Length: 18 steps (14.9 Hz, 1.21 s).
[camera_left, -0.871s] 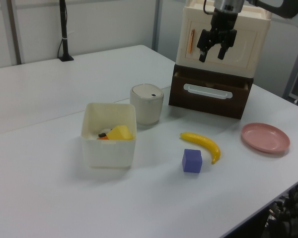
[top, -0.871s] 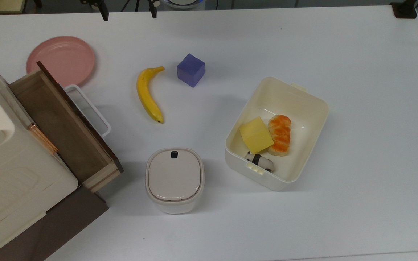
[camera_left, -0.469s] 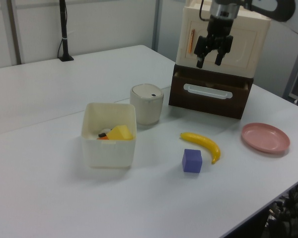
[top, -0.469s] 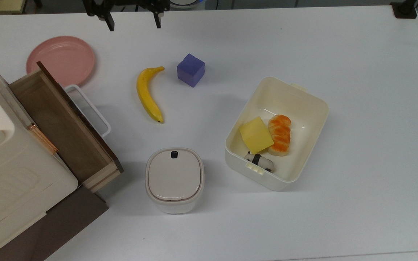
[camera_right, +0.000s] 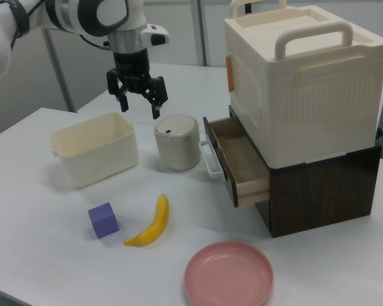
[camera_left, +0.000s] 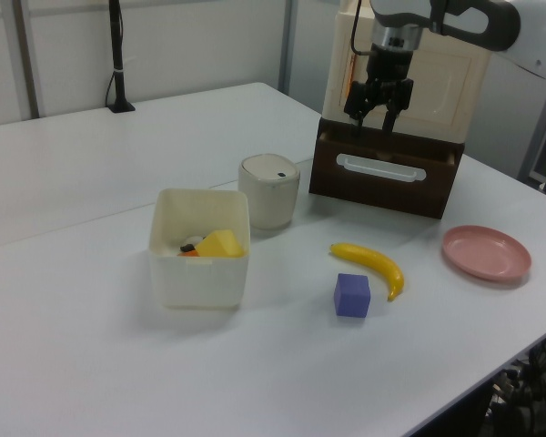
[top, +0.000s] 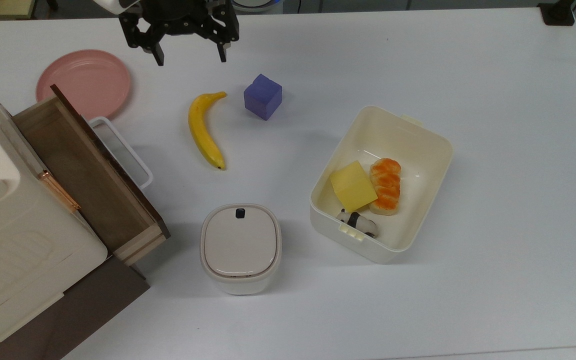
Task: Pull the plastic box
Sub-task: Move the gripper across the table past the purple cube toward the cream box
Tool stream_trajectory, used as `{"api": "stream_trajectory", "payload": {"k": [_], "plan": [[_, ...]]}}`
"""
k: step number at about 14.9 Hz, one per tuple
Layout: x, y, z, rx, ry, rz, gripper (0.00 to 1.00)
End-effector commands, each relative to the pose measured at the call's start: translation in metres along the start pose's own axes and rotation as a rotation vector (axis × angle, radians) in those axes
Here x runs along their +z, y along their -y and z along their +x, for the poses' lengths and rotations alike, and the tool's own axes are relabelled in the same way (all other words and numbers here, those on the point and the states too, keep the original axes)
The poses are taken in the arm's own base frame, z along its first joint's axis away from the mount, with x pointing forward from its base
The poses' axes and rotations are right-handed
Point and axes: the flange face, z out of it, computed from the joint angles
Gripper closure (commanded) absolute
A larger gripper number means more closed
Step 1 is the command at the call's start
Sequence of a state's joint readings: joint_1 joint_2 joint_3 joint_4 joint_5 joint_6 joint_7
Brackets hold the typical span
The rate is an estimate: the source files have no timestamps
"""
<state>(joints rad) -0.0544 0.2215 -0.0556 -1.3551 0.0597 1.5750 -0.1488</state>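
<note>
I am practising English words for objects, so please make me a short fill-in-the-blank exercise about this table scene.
1. The plastic box holds a yellow block, a bread roll and a small toy ____.
2. The banana lies next to a ____ cube.
3. The plate is ____ in colour.
4. The gripper has its fingers ____.

Missing words: panda; purple; pink; open

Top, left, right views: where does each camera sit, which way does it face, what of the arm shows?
Top view: overhead, facing straight down on the table; the gripper, open, enters at the upper edge.
Left view: raised, beside the table, facing the drawer cabinet; gripper and forearm before it.
Right view: raised, at the pink plate side; arm enters upper left.
All three share the plastic box, banana and purple cube.
</note>
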Motion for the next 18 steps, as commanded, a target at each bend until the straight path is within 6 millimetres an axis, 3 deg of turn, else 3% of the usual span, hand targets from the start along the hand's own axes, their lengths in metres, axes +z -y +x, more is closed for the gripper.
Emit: {"api": "stream_trajectory", "payload": {"k": [1, 3, 9, 14, 16, 18], "plan": [[-0.007, -0.017, -0.006, 0.026, -0.020, -0.028, 0.00], [-0.016, -0.033, -0.012, 0.036, -0.035, -0.029, 0.00], [-0.011, -0.018, -0.010, 0.011, -0.016, -0.025, 0.00], [-0.010, -0.022, -0.011, -0.030, -0.012, -0.028, 0.00], [-0.010, -0.015, -0.010, -0.059, -0.011, -0.026, 0.00], [0.001, 0.015, -0.003, -0.115, 0.007, -0.024, 0.00]]}}
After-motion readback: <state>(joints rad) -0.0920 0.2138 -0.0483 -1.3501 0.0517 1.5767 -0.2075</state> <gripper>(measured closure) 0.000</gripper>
